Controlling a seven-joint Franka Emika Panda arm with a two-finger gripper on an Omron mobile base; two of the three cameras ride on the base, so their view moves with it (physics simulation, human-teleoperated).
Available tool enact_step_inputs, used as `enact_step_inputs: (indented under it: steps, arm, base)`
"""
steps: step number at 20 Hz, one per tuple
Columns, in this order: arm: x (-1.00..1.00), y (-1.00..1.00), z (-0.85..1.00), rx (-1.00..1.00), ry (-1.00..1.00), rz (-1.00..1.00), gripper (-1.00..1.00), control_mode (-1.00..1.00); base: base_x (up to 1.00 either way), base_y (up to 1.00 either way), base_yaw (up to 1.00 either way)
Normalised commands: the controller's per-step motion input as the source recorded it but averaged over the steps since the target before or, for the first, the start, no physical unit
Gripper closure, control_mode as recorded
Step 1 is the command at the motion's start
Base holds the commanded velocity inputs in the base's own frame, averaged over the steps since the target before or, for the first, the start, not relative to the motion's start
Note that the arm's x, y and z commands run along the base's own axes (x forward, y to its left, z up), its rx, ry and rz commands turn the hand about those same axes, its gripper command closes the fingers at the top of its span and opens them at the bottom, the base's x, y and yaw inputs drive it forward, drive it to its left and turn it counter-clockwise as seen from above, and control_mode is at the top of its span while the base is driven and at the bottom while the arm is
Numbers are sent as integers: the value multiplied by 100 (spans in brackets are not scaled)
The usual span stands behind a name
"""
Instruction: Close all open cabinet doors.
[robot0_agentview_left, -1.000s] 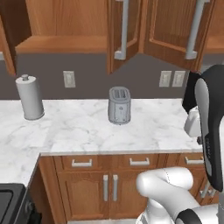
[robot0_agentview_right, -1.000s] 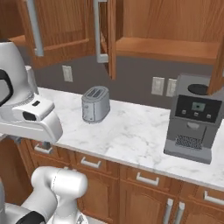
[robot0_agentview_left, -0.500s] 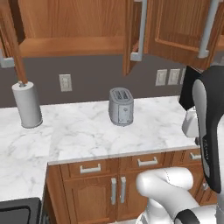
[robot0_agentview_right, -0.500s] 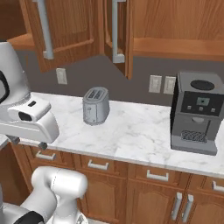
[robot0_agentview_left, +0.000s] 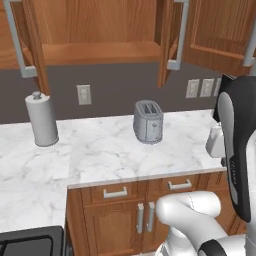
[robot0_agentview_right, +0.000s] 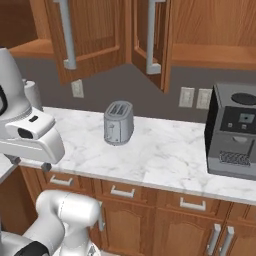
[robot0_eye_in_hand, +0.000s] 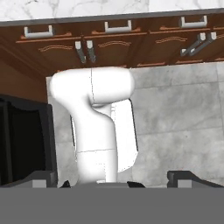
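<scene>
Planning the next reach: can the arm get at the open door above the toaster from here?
Probably yes. The door hangs open over the counter edge, its handle facing the room, and nothing stands between. The end effector is folded low, pointing at the floor, so it must swing up first.

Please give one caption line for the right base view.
Open cabinet doors hang above a marble counter with toaster and coffee machine.

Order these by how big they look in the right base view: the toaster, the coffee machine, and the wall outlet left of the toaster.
1. Coffee machine, largest, though its right side is cut off.
2. Toaster.
3. Wall outlet, clearly smallest.
</scene>
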Motion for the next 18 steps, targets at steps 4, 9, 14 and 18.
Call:
enact_step_inputs:
  steps: [4, 9, 14, 18]
  arm:
    - [0, 0, 0, 0, 0, 0, -100, 100]
    - [0, 0, 0, 0, 0, 0, -100, 100]
    - [0, 0, 0, 0, 0, 0, -100, 100]
    - [0, 0, 0, 0, 0, 0, -100, 100]
  base:
    - [35, 22, 0]
    - [41, 25, 0]
    - [40, 43, 0]
    - [38, 61, 0]
